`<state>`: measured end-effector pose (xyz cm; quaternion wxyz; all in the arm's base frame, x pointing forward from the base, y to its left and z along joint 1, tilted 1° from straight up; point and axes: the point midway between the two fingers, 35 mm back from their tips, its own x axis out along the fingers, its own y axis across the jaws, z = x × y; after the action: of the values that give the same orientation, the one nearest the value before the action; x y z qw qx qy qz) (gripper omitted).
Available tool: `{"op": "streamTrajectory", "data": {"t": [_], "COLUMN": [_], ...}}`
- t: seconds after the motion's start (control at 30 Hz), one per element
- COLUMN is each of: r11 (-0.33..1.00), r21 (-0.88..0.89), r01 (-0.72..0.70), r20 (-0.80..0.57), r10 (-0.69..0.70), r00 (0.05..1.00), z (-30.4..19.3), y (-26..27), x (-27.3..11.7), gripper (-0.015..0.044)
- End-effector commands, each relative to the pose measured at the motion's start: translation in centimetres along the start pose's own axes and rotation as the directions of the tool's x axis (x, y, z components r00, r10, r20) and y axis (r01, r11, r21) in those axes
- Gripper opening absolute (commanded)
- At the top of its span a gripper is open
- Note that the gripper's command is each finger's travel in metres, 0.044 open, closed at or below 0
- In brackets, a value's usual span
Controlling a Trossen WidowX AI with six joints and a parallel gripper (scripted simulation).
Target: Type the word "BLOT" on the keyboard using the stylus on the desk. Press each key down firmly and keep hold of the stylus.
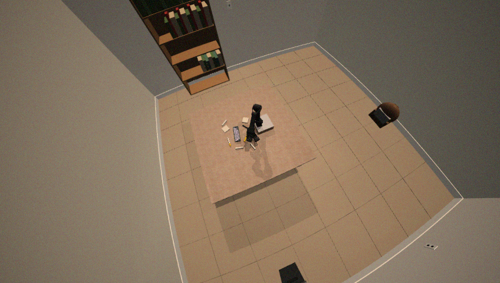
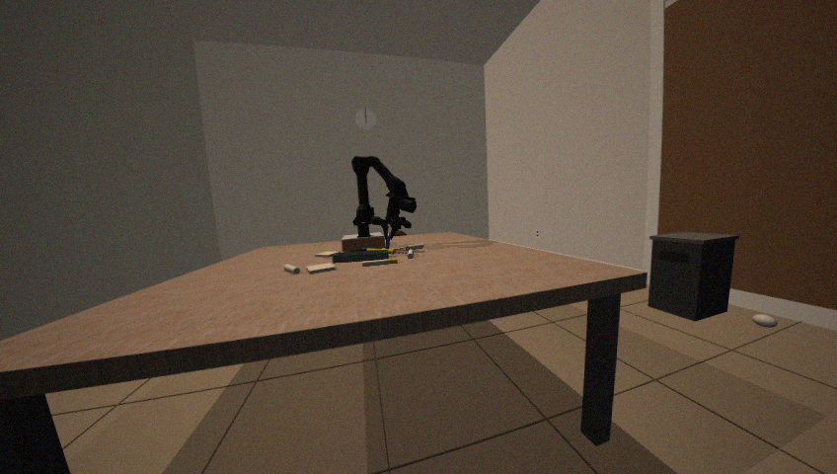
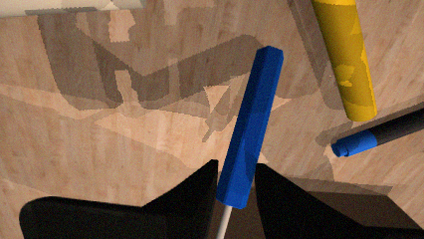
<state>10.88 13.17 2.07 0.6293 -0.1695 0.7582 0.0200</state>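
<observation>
The stylus, a blue six-sided handle (image 3: 251, 119) (image 2: 387, 242) with a thin pale shaft, is between the fingertips. My gripper (image 3: 236, 168) (image 2: 388, 233) is shut on the handle near its shaft end. In the wrist view the handle slants, its far end leaning right, and the shaft runs out of the bottom edge; its tip is hidden. The dark keyboard (image 1: 236, 134) (image 2: 359, 256) with pale keys lies flat on the desk, clear of the gripper and outside the wrist view. In the top view the gripper is on the keyboard's robot-base side; the individual key letters are too small to read.
A yellow stick (image 3: 350, 60) and a blue-ended black marker (image 3: 398, 129) lie close to the stylus. White sticks (image 1: 239, 148) (image 1: 224, 122) and pale note pads (image 1: 225, 128) (image 1: 244, 120) lie around the keyboard. The arm's pale base block (image 1: 265, 123) (image 2: 362, 243) stands behind.
</observation>
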Motion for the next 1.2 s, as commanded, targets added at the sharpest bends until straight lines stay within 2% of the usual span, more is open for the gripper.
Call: {"op": "streamTrajectory", "data": {"t": [0.0,0.53,0.87,1.17], "r11": [0.988,0.818,0.627,0.421], "r21": [-0.144,-0.538,-0.739,-0.878], "r01": [-0.063,-0.206,-0.247,-0.229], "r20": [-0.025,-0.062,-0.067,-0.059], "r10": [0.06,0.206,0.298,0.378], "r00": [0.998,0.977,0.952,0.924], "z": [-0.1,0.0,0.2,0.4], "y": [0.3,-0.3,-0.7,-1.0], "x": [0.4,0.4,0.3,0.2], "gripper": [0.0,0.0,0.0,0.0]}}
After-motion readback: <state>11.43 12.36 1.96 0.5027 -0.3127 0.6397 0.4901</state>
